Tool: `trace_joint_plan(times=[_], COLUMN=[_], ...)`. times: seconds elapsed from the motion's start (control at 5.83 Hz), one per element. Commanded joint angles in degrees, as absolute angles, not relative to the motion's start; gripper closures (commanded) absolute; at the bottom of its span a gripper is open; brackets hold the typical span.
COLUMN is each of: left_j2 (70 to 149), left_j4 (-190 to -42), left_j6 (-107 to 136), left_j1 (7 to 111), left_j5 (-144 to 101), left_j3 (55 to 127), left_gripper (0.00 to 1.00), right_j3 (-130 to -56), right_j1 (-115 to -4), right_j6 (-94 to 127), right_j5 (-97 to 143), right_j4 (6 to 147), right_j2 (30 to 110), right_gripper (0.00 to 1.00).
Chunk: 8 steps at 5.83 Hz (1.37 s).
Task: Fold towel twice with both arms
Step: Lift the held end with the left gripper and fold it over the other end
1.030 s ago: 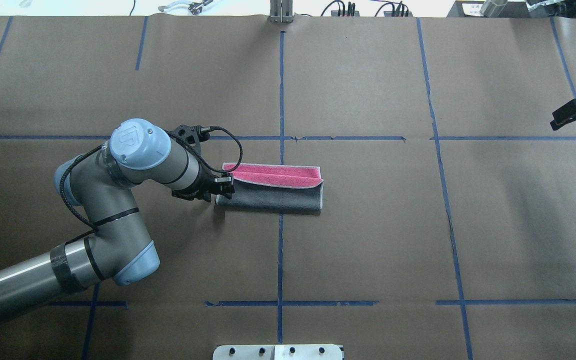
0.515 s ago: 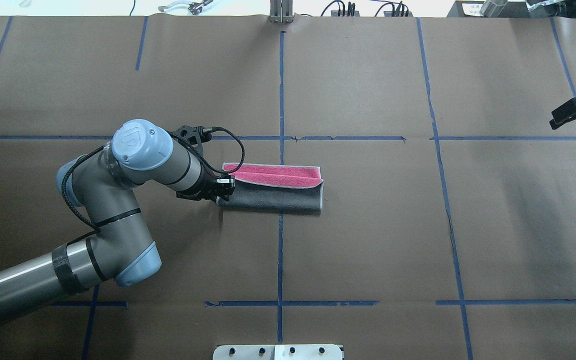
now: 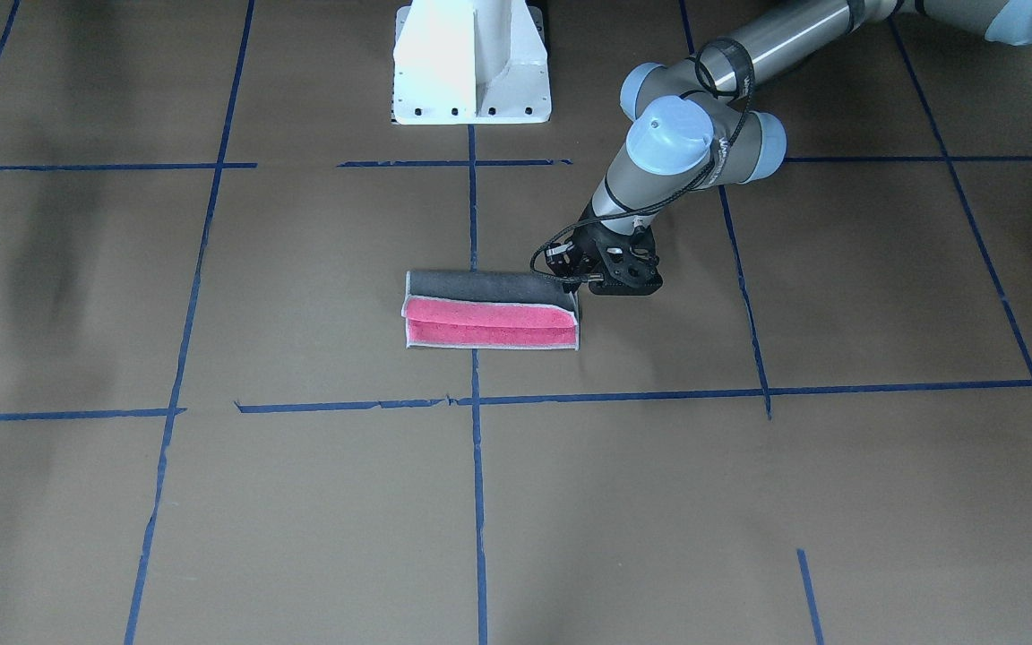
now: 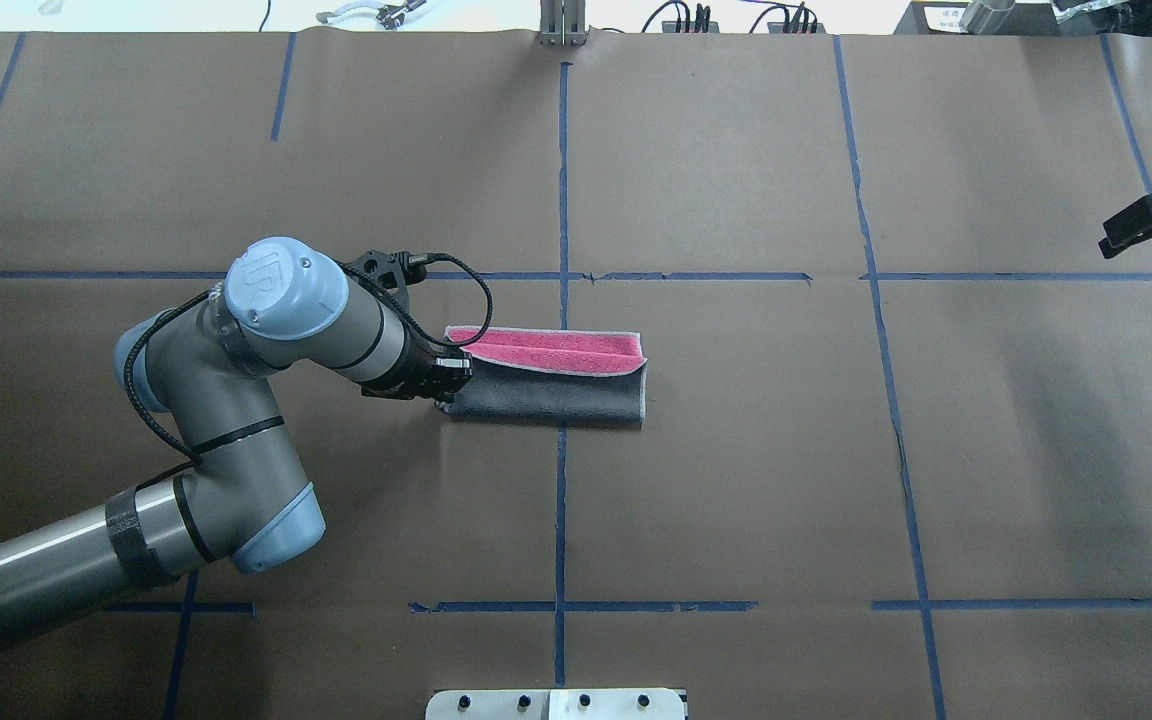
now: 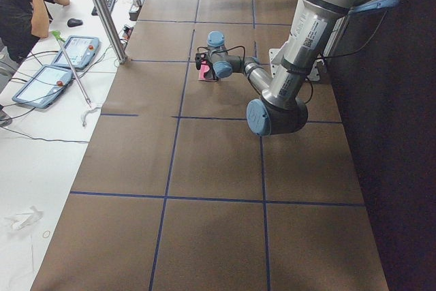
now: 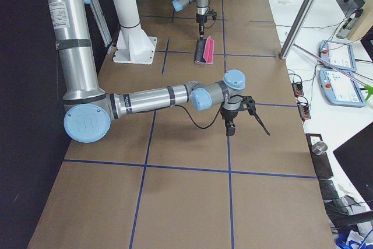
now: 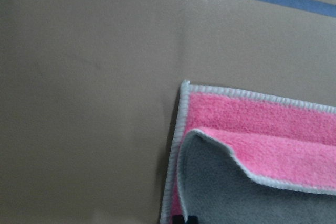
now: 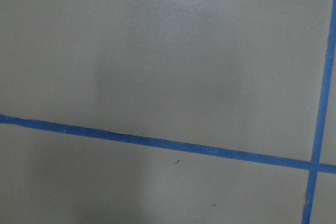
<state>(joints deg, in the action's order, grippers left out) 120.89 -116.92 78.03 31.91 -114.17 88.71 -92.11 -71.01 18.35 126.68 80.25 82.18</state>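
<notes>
The towel (image 4: 556, 395) lies folded once in the middle of the table (image 4: 786, 480). The left gripper (image 4: 446, 385) sits at its short end, likely to fold it over. It is pinching the towel.

A "UR" mark is seen on the light blue round joint cap (image 4: 271, 272) of the grey-silver tubular left arm (image 4: 216, 440), toward 9 o'clock in the overhead view. The same mark is carried on a blue cap (image 6: 86, 124) of the right arm (image 6: 148, 98). Lettering printed on the arm tubes is too small to be read.
</notes>
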Motion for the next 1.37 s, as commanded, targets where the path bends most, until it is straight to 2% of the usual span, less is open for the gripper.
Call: trace_joint_plan(times=[0.0,0.17,0.51,0.69,0.86,1.2], left_j2=[124.34,128.72,135.32,136.22,142.06,148.07], left_j4=[-111.49,-104.57,-100.56,-100.63,-100.55,-100.81], left_j6=[77.61,76.56,74.53,74.27,72.53,61.59], left_j1=[31.90,31.73,31.47,31.29,30.16,27.70], left_j5=[-115.57,-114.71,-110.23,-108.82,-105.94,-102.50], left_j3=[89.03,89.29,87.03,86.32,80.30,72.90], left_gripper=[1.00,1.00,1.00,1.00,1.00,1.00], right_j3=[-92.11,-92.11,-92.11,-92.11,-92.11,-92.11], right_j1=[-71.02,-71.02,-71.28,-71.45,-71.63,-71.81], right_j6=[18.37,18.37,18.28,18.19,18.19,18.11], right_j5=[126.74,126.83,127.78,128.05,128.23,128.58], right_j4=[80.24,80.24,80.24,80.24,80.24,80.24], right_j2=[82.18,82.18,82.26,82.27,82.35,82.53], right_gripper=[0.00,0.00,0.00,0.00,0.00,0.00])
